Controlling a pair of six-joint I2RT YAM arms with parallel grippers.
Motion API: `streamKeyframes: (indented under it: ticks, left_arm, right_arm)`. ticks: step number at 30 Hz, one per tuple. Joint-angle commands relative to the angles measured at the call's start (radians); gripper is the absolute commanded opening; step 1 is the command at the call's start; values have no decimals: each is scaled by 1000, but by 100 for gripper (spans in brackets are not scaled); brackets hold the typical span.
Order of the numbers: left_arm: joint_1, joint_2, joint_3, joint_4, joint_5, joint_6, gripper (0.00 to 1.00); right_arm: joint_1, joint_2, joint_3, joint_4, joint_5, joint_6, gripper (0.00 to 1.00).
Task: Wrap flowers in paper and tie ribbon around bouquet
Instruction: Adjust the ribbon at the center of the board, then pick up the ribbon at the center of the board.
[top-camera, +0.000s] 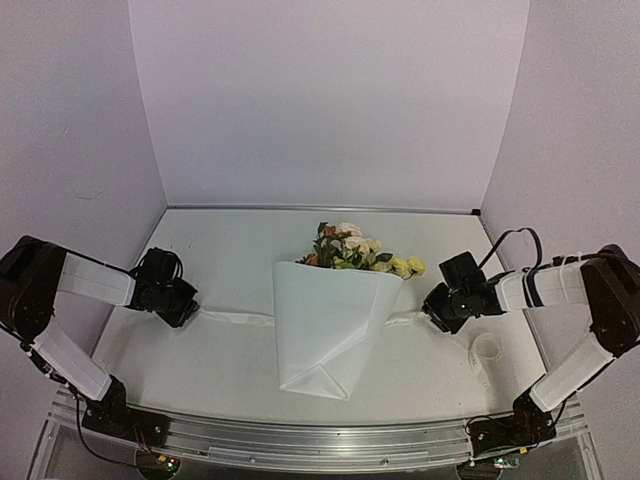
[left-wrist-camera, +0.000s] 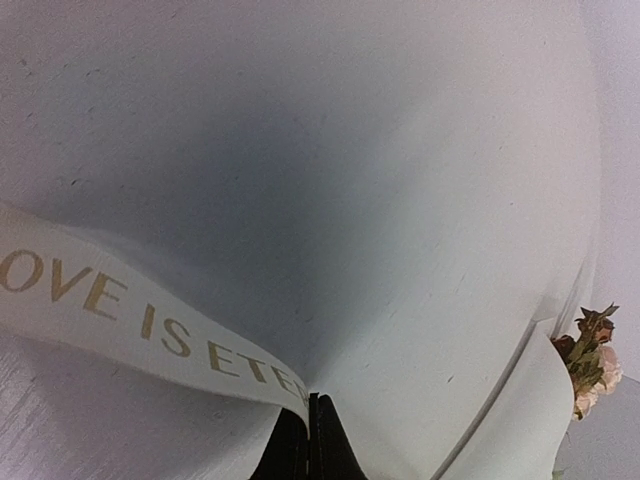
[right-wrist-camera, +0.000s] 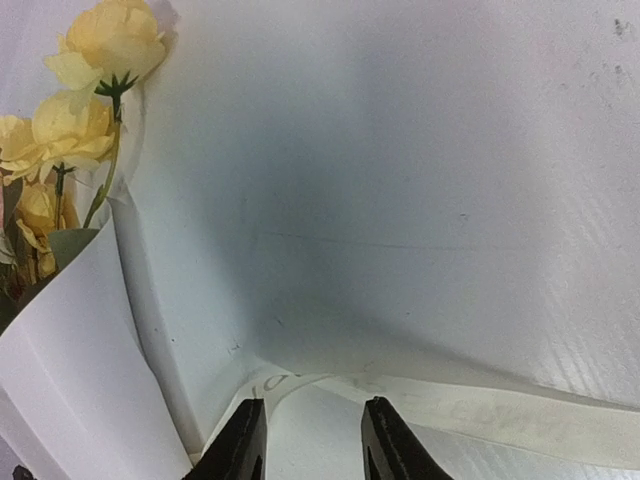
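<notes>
The bouquet lies mid-table: yellow, pink and orange flowers stick out of a white paper cone whose tip points toward the near edge. The cream ribbon runs across the table beneath the cone. My left gripper is to the cone's left, shut on the ribbon's end. In the left wrist view the lettered ribbon leaves the closed gripper. My right gripper is by the cone's right edge. It is open in its own view, and the ribbon curls on the table between its fingers.
A loose coil of ribbon lies on the table near the right arm. Purple walls close the table in at the back and both sides. Yellow blooms and the paper edge sit just left of the right fingers.
</notes>
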Motion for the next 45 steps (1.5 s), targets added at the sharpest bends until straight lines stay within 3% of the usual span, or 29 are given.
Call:
streamKeyframes:
  ticks: [1,5,11,18,27,30,33,34,39,45]
  left_arm:
    - [4,-48,-32,9,20,19,0]
    - [4,-69,-40,15,38,32,0]
    - [4,-109,-40,-7,47,52,4]
    - [4,-103,-33,-1,52,65,0]
    - [4,-135,-19,-28,21,88,0]
    - [3,-152,-3,-49,16,115,0]
    - [2,-173,15,-46,21,158,0]
    - [0,-187,21,-40,27,174,0]
    - [-77,-253,99,18,40,314,0]
    - [-364,-141,316,105,29,589,0]
  right_arm:
    - [-40,-87,-44,-84,56,27,45]
    - [-48,-213,-67,-203,85,1,53]
    - [-49,-445,-113,-508,235,-49,61]
    - [-48,-411,-170,-529,236,-72,65]
    - [-49,-265,-117,-477,254,-103,48]
    - [-51,-207,-94,-468,225,-112,32]
    - [-51,-221,-82,-466,218,-114,6]
    - [-51,-244,-73,-470,218,-116,2]
    - [-54,-391,42,-570,232,-151,0]
    - [-61,-467,173,-643,247,-187,0]
